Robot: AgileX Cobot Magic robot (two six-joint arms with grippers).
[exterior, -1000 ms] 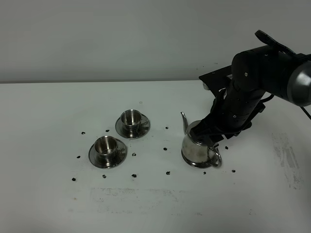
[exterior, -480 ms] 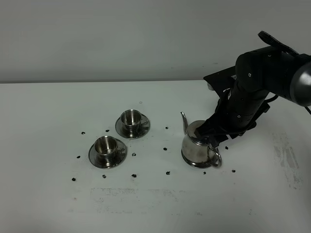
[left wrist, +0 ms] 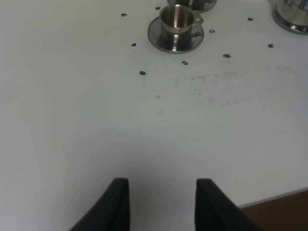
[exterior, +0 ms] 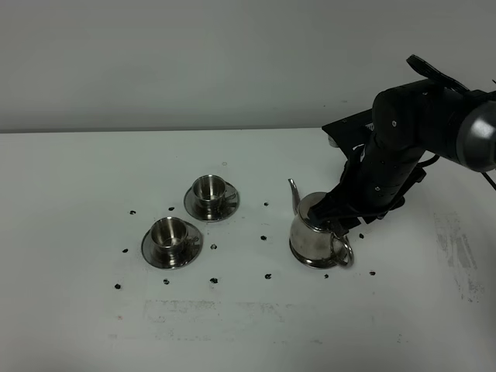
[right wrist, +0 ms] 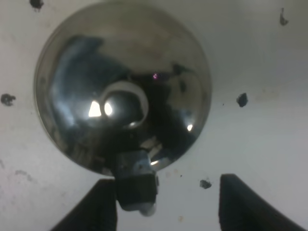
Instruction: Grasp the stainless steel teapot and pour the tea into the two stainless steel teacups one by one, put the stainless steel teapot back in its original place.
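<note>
While upright, teapot (exterior: 314,240) beneath end effector (right wrist: 166,202).

the right arm (exterior: 399,147) was matt black, built of thick rounded links, with a glossy grey cylindrical cap (exterior: 479,136) at one joint. small pale screw heads dotted its casing, and a thin black cable (exterior: 488,177) trailed off its outer side. the right tool (right wrist: 168,207) showed two dark, blunt fingers (right wrist: 103,207). the left tool (left wrist: 161,204) had two black wedge-shaped fingers (left wrist: 115,204) with rounded tips.
</note>
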